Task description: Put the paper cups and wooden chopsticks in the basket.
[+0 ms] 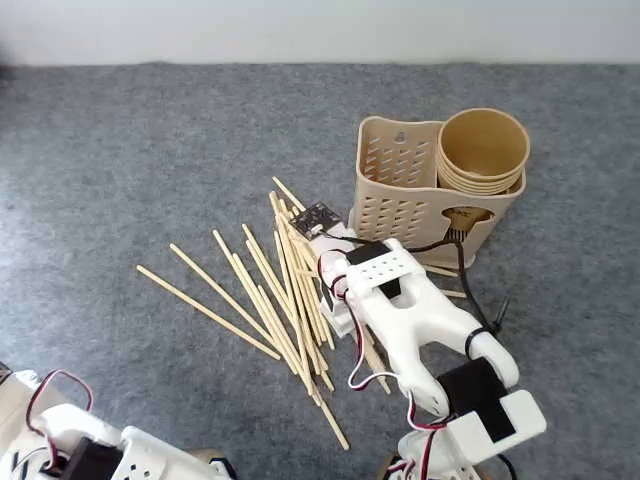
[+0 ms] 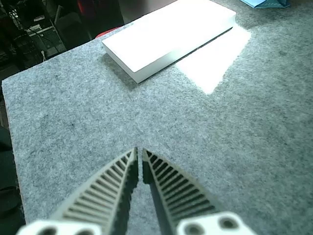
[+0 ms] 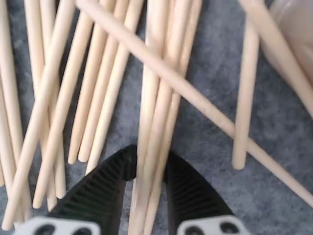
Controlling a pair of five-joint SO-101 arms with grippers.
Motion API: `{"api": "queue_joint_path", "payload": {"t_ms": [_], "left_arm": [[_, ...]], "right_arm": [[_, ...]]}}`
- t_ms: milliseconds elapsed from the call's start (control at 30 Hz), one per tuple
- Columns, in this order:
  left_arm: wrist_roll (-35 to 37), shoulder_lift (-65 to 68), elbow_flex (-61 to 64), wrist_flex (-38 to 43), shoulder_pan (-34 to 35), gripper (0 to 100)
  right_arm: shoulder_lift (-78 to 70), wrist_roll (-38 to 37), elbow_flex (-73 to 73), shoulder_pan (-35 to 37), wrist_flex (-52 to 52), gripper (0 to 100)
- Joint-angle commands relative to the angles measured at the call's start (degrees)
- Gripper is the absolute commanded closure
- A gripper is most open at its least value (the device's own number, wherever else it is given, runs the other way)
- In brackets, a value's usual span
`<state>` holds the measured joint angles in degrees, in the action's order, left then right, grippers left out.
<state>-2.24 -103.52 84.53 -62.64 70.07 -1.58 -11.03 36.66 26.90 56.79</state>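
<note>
Now, with my right gripper (image 3: 150, 160) pinching a couple of wooden chopsticks (image 3: 155, 103) in the pile just beside the basket (image 1: 400, 195), and my left gripper (image 2: 141, 156) closed on nothing, I'd lift slowly and level so the one lying across them slides off.

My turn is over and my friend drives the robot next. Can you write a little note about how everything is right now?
Left gripper: shut, holding nothing, above the bare grey mat.
Right gripper: down in the pile, shut on a few chopsticks that lie on the mat.
Things: the basket stands upright, with the cups stacked in one of its compartments. The chopsticks are scattered on the mat beside it.
Done: cups in the basket.
Left: the chopsticks, which all look to be out on the mat.
</note>
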Motion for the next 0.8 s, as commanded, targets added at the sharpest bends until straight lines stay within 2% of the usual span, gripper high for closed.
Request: {"api": "queue_joint_path", "payload": {"t_ms": [0,233,767], "left_arm": [[0.18,-0.70,-0.31,0.97,-0.09,98],[0.18,-0.70,-0.31,0.88,0.00,98],[0.18,-0.70,-0.31,0.88,-0.35,98]], "right_arm": [[0.04,-0.44,0.00,0.57,0.04,99.0],[2.77,-0.53,0.88,0.57,1.63,99.0],[40.84,-0.70,18.55,0.66,1.01,99.1]]}}
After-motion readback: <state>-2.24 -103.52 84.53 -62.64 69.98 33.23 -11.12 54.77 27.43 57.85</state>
